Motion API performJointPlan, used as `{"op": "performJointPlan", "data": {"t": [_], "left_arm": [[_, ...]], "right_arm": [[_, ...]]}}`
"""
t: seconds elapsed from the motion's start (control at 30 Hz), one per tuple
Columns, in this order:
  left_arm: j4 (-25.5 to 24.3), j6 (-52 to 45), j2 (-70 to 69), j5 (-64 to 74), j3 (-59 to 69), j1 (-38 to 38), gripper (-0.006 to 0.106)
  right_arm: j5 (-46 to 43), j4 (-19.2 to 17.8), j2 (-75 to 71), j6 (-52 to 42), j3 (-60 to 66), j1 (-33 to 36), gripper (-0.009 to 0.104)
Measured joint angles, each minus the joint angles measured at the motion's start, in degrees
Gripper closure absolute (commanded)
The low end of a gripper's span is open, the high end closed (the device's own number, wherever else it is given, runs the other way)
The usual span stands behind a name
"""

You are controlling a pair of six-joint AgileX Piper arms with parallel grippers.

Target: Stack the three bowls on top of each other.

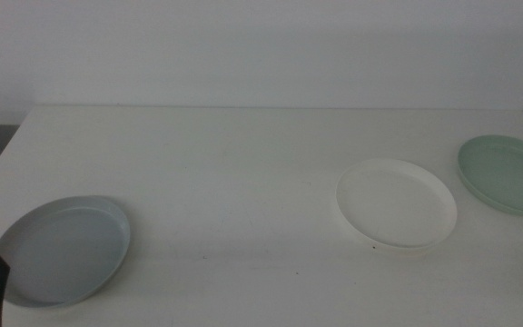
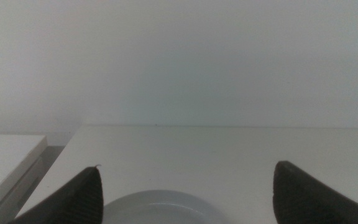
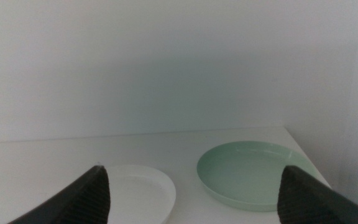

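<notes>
Three shallow round plastic bowls, smooth, matte and low-rimmed, lay unstacked on the white table [image 1: 243, 173]: grey-blue bowl [image 1: 64, 251] near the front left corner, white bowl [image 1: 396, 203] right of centre, mint green bowl [image 1: 508, 173] just beside it at the right edge. Left gripper [image 2: 188, 196] low at the front left, ribbed dark jaws spread wide with the grey-blue bowl's rim between them. Right gripper [image 3: 194, 194] out of the middle view, jaws likewise wide, facing the white and green bowls.

Bowls: one grey-blue [image 1: 64, 251], one white [image 1: 396, 203], one mint green [image 1: 508, 173].
</notes>
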State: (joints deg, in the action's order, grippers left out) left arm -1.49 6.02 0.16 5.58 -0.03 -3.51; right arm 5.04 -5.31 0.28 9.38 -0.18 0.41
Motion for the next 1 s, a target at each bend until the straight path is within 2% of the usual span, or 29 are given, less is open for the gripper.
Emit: {"op": "performJointPlan", "data": {"t": [0.17,0.33,0.5,0.6,0.7,0.9,1.0], "left_arm": [[0.0,0.0,0.0,0.0,0.0,0.0,0.007],[0.0,0.0,0.0,0.0,0.0,0.0,0.007],[0.0,0.0,0.0,0.0,0.0,0.0,0.007],[0.0,0.0,0.0,0.0,0.0,0.0,0.007],[0.0,0.0,0.0,0.0,0.0,0.0,0.007],[0.0,0.0,0.0,0.0,0.0,0.0,0.007],[0.0,0.0,0.0,0.0,0.0,0.0,0.007]], "right_arm": [[2.06,0.0,1.07,-0.48,-1.62,0.0,0.002],[7.26,0.82,14.46,-0.87,-13.77,0.0,0.002],[23.08,7.54,31.19,-0.87,-30.49,0.0,0.002],[34.7,8.62,38.6,-0.87,-38.13,0.0,0.002],[40.9,9.08,43.34,-0.87,-41.24,0.0,0.002],[43.07,12.6,48.41,-0.87,-41.76,0.0,0.002],[43.19,13.2,49.45,-0.87,-41.8,0.0,0.002]]}}
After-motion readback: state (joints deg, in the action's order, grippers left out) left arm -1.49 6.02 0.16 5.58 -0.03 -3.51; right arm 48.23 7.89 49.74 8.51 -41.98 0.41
